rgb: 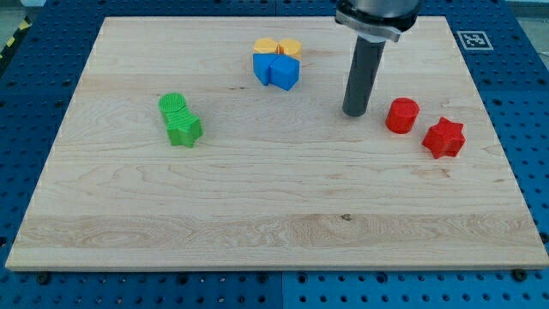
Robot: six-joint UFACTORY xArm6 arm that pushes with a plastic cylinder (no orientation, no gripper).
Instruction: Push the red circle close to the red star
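My tip (pixel 355 112) just left of red circle (pixel 401 115), near red star (pixel 443 137).

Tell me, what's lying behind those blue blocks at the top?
Behind the blue blocks, toward the view's top, sit two yellow-orange blocks, touching them. Their lower parts are hidden by the blue ones, so their shapes are unclear.

A pale wooden board (pixel 257 206) with visible grain and a small dark knot near its lower middle filled most of the view. It lay on a blue perforated bench surface (pixel 34 69), whose regular grid of holes showed along all four sides. A white square tag with a black pattern (pixel 471 39) sat just off the board's upper right corner. A strip of yellow-and-black hazard tape (pixel 12 40) crossed the view's top left corner. Lighting was even, with soft, short shadows.
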